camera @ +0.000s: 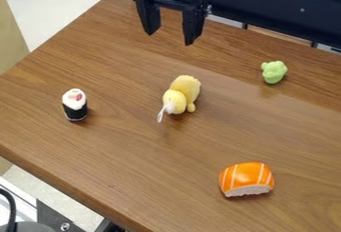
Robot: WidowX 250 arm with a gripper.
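Scene brightly lit | broad pale sheen spread across wooden tabletop, right side | soft, faint shadows cast beneath yellow toy | small highlights caught on orange sushi piece

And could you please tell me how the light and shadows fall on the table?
In the camera view, a soft, pale sheen lies across the right part of the table; faint, soft-edged shadows sit close by the yellow toy and the roll.
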